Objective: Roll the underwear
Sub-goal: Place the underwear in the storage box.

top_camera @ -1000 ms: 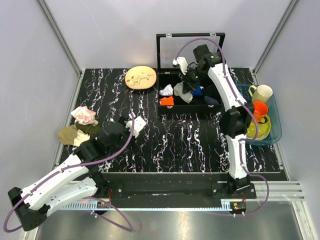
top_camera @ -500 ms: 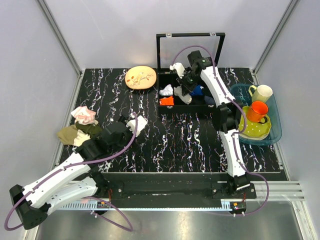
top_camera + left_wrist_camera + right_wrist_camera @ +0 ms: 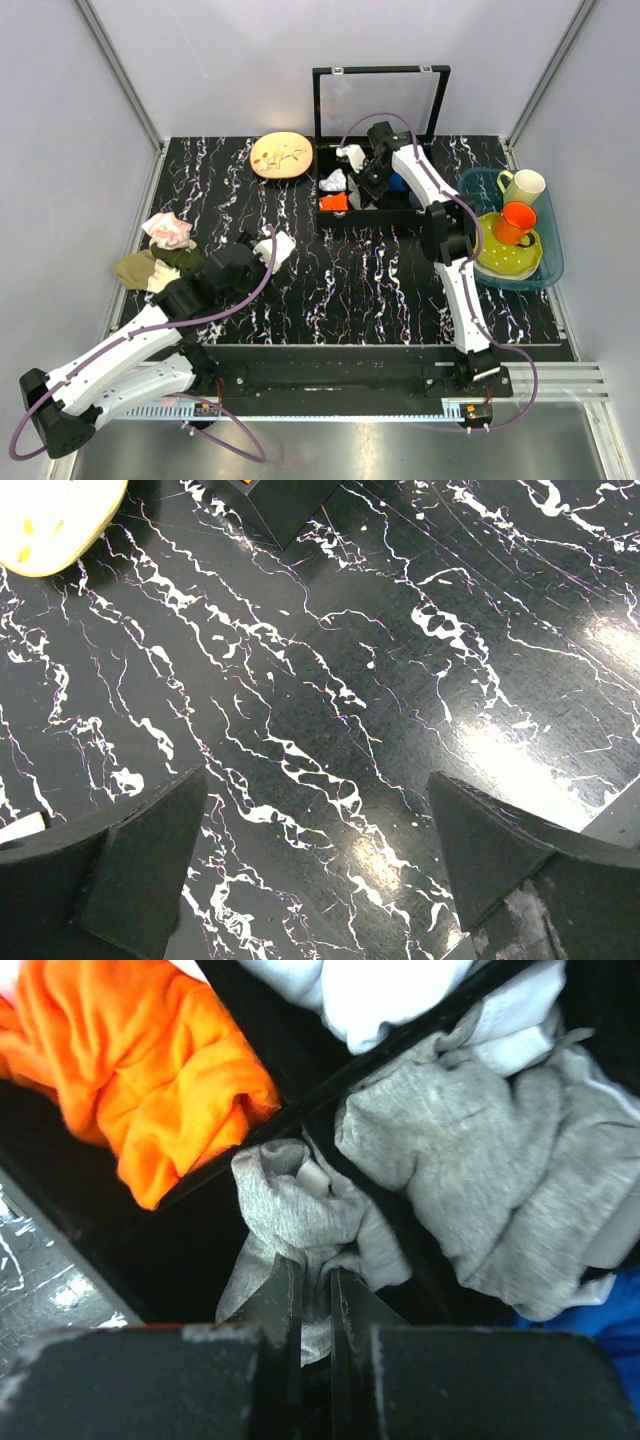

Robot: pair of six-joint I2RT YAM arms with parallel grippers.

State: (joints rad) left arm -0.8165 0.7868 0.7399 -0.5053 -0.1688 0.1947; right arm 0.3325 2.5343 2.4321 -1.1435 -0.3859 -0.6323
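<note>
Found right gripper (image 3: pixel 312 1290) inside black box (image 3: pixel 370 218), its 2 fingers nearly together, pinching the underwear (image 3: pixel 295 1210) (bunched over a divider (image 3: pixel 300 1110), just beside orange cloth (image 3: pixel 150 1070)). Noted left gripper (image 3: pixel 320 870) above marble table (image 3: pixel 400 630), fingers wide apart.

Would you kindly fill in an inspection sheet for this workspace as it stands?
Surface: black marbled table, no spills seen.
Job's things: grey underwear inside the black box, pinched, not rolled.
Clutter: pink-and-white cloth, olive and tan cloths, cream plate, blue basin holding cups; orange cloth in the box.
Grippers: right gripper shut on the underwear; left gripper open over bare table.
Cables: purple cables along both arms, no snag seen.
Surroundings: grey walls, metal frame posts.
</note>
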